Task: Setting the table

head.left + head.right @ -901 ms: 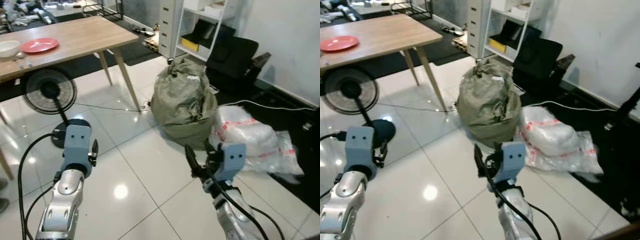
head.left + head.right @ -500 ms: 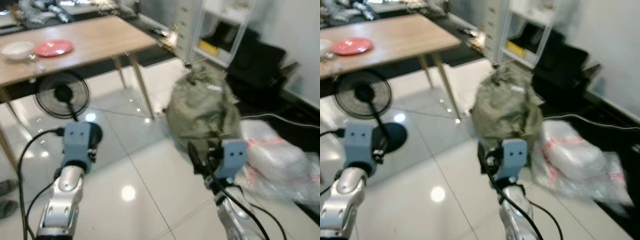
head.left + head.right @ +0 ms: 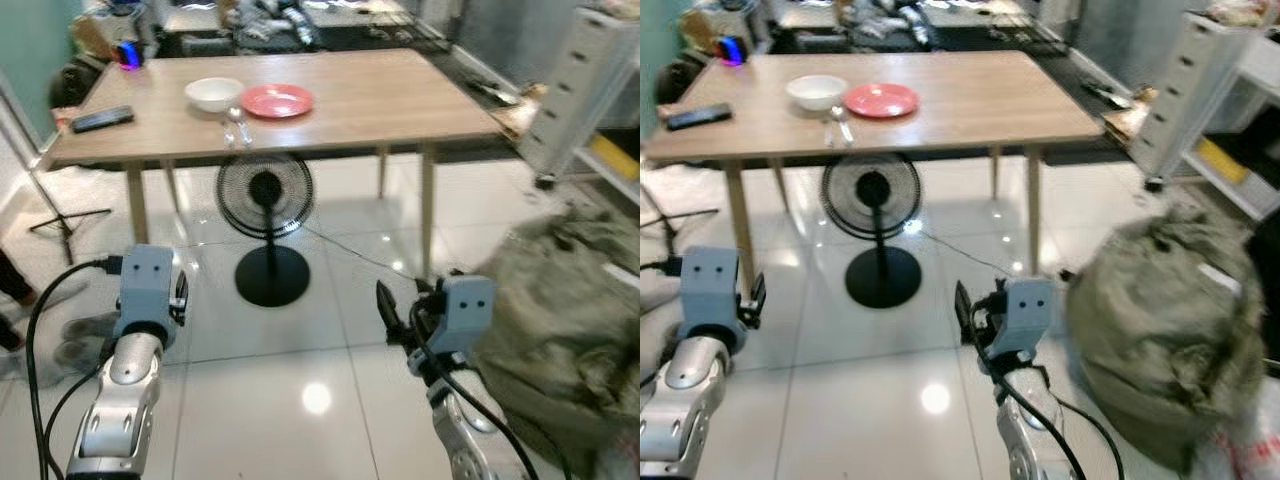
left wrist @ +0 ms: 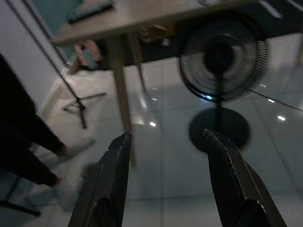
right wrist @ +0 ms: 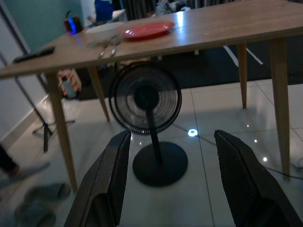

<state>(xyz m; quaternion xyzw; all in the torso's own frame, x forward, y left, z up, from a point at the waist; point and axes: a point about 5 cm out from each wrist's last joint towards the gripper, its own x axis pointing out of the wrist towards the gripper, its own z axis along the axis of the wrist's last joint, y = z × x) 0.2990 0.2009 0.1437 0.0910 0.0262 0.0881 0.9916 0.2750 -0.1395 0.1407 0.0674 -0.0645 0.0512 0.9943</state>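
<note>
Head views: one wooden table (image 3: 400, 100) ahead on a glossy tiled floor (image 3: 300, 400), bearing one white bowl (image 3: 214, 93), one red plate (image 3: 277, 100) just beside it, cutlery (image 3: 234, 124) lying in front of the two (count too blurred to tell), and one dark remote-like object (image 3: 101, 119) near the left end. One black standing fan (image 3: 265, 200) under the table's front edge. One olive-green sack (image 3: 1165, 320) slumped on the floor to the right, one white drawer unit (image 3: 1180, 95) behind it. Two grippers raised low in front: left gripper (image 3: 180, 300) and right gripper (image 3: 388, 312), both over bare floor, well apart from the table.

Left wrist view: left gripper (image 4: 168, 182) with two black fingers (image 4: 111, 184) spread wide, nothing between them; one fan (image 4: 220, 59), table legs (image 4: 122, 94), one tripod foot (image 4: 80, 106), dark trouser legs of a person (image 4: 23, 142).

Right wrist view: right gripper (image 5: 168, 177) also spread wide and empty; fan (image 5: 147, 99), red plate (image 5: 149, 29), bowl (image 5: 105, 29), two pieces of cutlery (image 5: 108, 47) on the table (image 5: 227, 26).
</note>
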